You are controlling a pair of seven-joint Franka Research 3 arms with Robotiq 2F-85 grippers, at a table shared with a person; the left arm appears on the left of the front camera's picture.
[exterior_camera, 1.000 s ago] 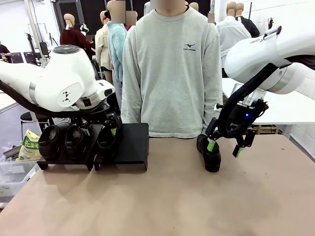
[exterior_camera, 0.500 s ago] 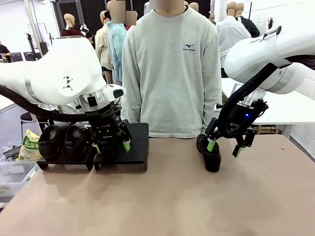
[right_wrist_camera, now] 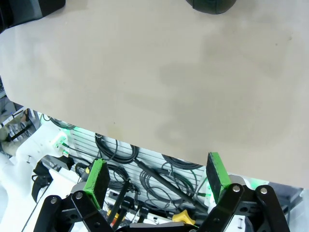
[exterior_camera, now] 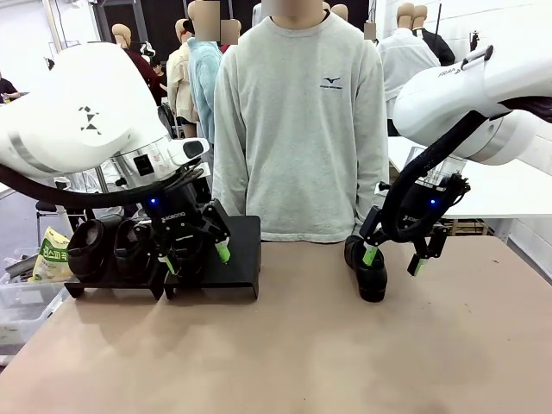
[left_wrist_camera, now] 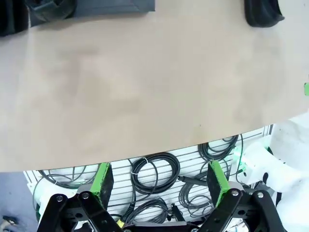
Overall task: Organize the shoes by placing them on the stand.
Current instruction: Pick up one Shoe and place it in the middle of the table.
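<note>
Two black shoes (exterior_camera: 86, 246) (exterior_camera: 129, 244) sit on the left half of the low black stand (exterior_camera: 237, 259). A third shoe (exterior_camera: 186, 256) rests on its right half, partly hidden behind my left gripper (exterior_camera: 195, 257), which hangs open just in front of it with nothing between its fingers. Another shoe (exterior_camera: 371, 274) stands on the table at the far right, in front of the person. My right gripper (exterior_camera: 394, 260) is open just above and beside it. In the left wrist view the open left gripper (left_wrist_camera: 159, 179) faces back over the table, with this shoe (left_wrist_camera: 263, 12) at the top edge. The right wrist view has my right gripper (right_wrist_camera: 157, 176) open and the shoe (right_wrist_camera: 212, 5) at the top.
A person in a grey sweatshirt (exterior_camera: 302, 121) stands at the far edge, hands out of sight. The brown table (exterior_camera: 285, 354) has free room in the middle and front. Coiled cables (left_wrist_camera: 154, 169) hang below its near edge. A bin with a yellow bag (exterior_camera: 52, 254) sits off the left side.
My left arm has risen and drawn back from the third shoe on the stand, its open gripper swinging toward the table's near side. The right arm and the shoe by it have not moved.
</note>
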